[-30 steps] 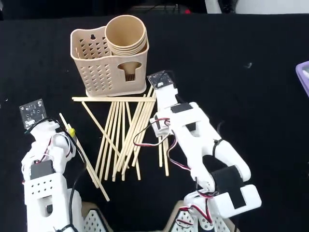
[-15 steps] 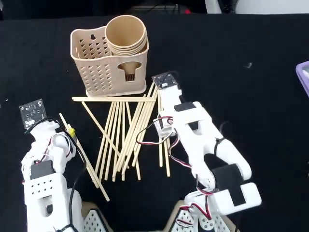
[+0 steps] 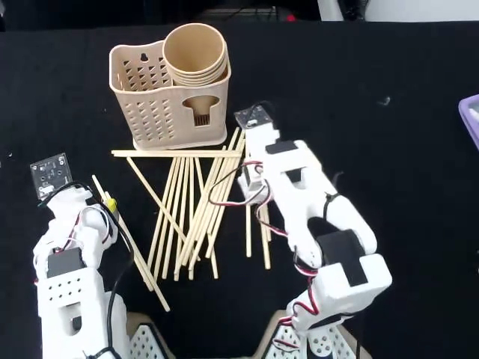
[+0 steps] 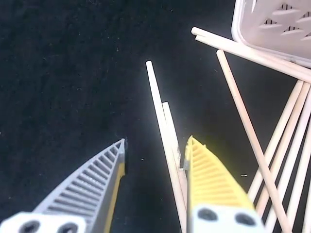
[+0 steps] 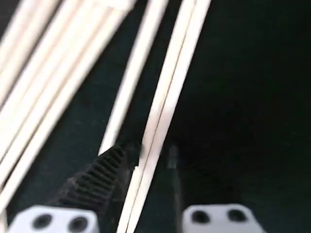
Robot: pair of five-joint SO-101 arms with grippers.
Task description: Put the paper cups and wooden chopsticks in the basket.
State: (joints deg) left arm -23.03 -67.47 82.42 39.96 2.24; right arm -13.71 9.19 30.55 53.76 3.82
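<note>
My left fingers (image 4: pixel 209 179) hang spread over the table (image 4: pixel 58 73), with two chopsticks (image 4: pixel 164 126) lying just inside the yellow one. My right fingers (image 5: pixel 102 179) straddle a pair of chopsticks (image 5: pixel 170 82) — narrowly parted, not clamped. Beyond them the loose chopsticks (image 3: pixel 187 217) fan up to the basket (image 3: pixel 150 105) — paper cups (image 3: pixel 196 52) stacked inside.

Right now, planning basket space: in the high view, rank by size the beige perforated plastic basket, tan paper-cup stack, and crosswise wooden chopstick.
1. Beige perforated plastic basket
2. Tan paper-cup stack
3. Crosswise wooden chopstick: long but thinnest
</note>
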